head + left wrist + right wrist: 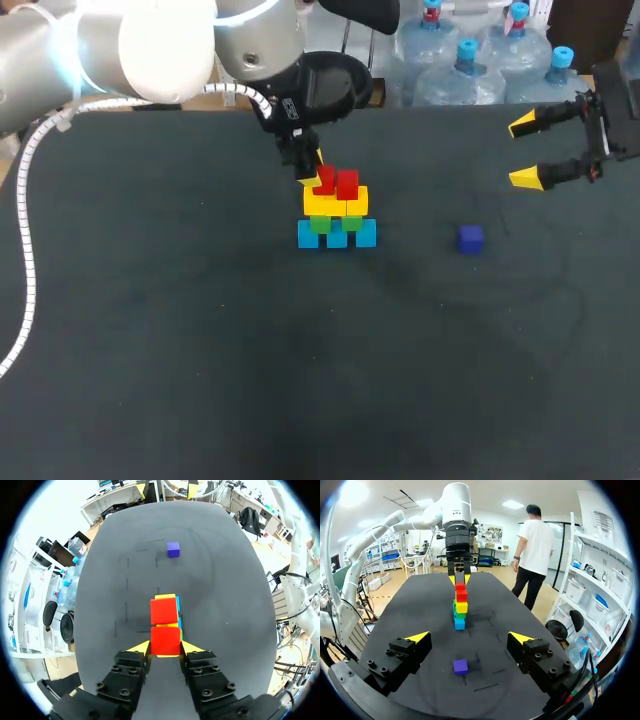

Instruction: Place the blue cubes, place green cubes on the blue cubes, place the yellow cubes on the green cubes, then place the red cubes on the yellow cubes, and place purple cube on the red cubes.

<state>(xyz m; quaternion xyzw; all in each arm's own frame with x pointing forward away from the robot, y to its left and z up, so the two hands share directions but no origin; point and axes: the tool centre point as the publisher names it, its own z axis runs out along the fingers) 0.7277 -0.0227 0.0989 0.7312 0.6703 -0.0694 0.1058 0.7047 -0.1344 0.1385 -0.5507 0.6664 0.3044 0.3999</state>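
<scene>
At the table's centre, the left gripper (166, 649) was clenched on a red cube (165, 639) seated on the stack's (337, 232) yellow cubes (336, 202), apparently finishing that tier, while the purple cube (470, 238) lay at the stack's 3 o'clock, apparently awaiting the right gripper (523, 152), which hung released.

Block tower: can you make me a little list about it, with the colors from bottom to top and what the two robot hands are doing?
bottom layer: blue cubes
second layer: green cubes
third layer: yellow cubes
top layer: two red cubes
purple cube: alone on the table, apart from the other cubes, not yet stacked
left gripper: over the stack, shut on one red cube, a finger on each side
right gripper: open, off to the side, holding nothing
</scene>
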